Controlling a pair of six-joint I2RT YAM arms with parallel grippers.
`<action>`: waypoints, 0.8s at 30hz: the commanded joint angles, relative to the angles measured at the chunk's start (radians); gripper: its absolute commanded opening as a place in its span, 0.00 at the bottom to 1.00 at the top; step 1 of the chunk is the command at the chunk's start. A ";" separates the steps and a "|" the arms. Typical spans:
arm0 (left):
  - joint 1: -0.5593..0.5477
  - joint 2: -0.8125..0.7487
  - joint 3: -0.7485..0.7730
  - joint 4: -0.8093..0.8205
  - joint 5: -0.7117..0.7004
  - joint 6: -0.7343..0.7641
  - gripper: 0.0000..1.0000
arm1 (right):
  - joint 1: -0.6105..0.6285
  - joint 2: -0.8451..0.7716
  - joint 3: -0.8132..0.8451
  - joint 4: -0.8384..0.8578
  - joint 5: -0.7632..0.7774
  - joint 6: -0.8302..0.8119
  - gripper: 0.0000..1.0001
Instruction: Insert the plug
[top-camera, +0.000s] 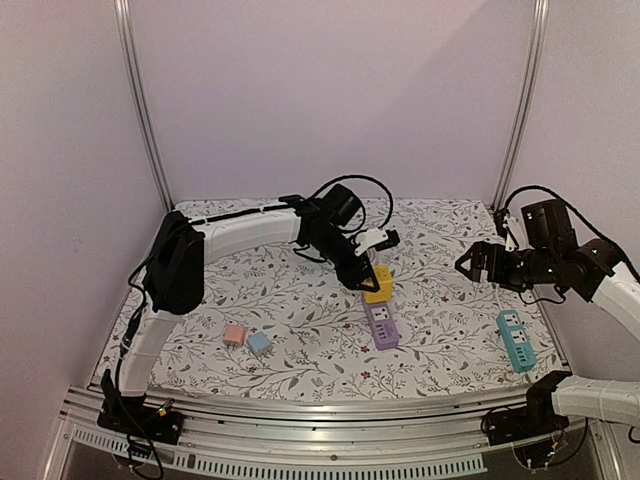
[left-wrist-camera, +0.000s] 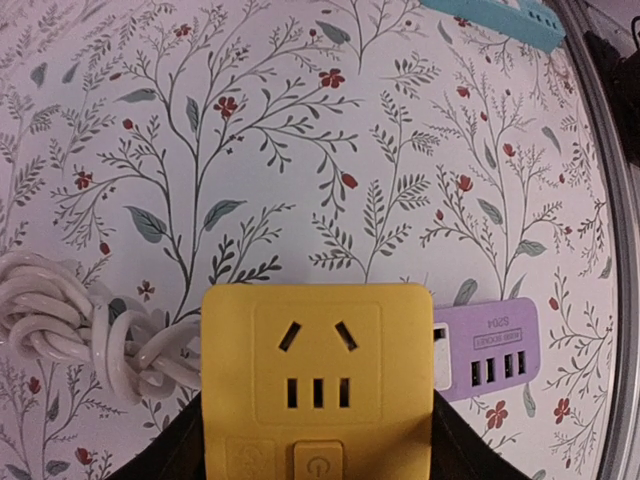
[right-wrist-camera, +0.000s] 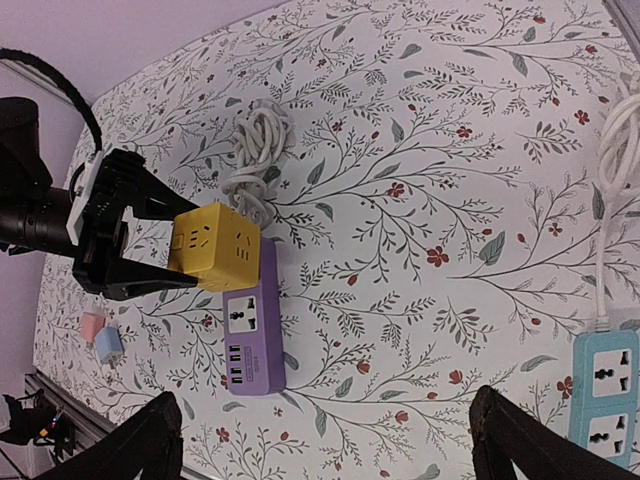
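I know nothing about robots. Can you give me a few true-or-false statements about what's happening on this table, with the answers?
1. The left gripper is closed on the yellow cube plug. True.
2. The right gripper holds the teal power strip. False: it is open and empty, and the teal power strip lies on the table near the right edge.
3. The purple power strip lies right next to the yellow cube plug. True.
4. The pink adapter and blue adapter sit on the purple power strip. False: they lie side by side on the table, well to its left.
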 joint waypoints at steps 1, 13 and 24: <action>0.000 0.019 -0.011 0.020 -0.029 0.008 0.00 | -0.004 -0.002 -0.014 -0.009 -0.001 -0.001 0.99; -0.028 0.015 -0.069 0.011 -0.104 0.036 0.00 | -0.004 0.003 -0.018 -0.006 -0.004 -0.005 0.99; -0.034 0.029 -0.085 0.004 -0.146 0.053 0.00 | -0.005 0.007 -0.018 -0.004 -0.005 -0.006 0.99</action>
